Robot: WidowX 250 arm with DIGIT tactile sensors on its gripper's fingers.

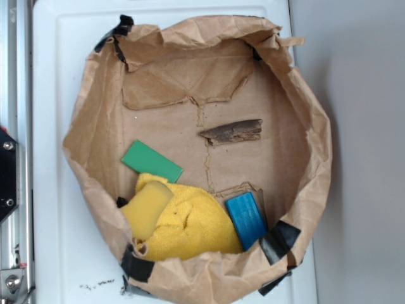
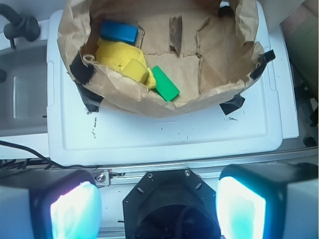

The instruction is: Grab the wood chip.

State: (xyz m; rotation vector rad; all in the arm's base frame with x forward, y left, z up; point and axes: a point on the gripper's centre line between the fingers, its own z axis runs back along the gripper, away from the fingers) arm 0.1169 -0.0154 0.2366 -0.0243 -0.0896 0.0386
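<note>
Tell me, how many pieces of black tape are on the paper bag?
5 show in the exterior view: top-left rim, top-right rim, inside the left wall by the sponge, bottom-left rim, bottom-right rim. Folds of the bag may hide more.

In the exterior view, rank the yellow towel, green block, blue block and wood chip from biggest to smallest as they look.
1. Yellow towel, clearly the largest.
2. Green block, blue block and wood chip: all look close in size, so I would not rank them; the wood chip looks the slimmest.
</note>
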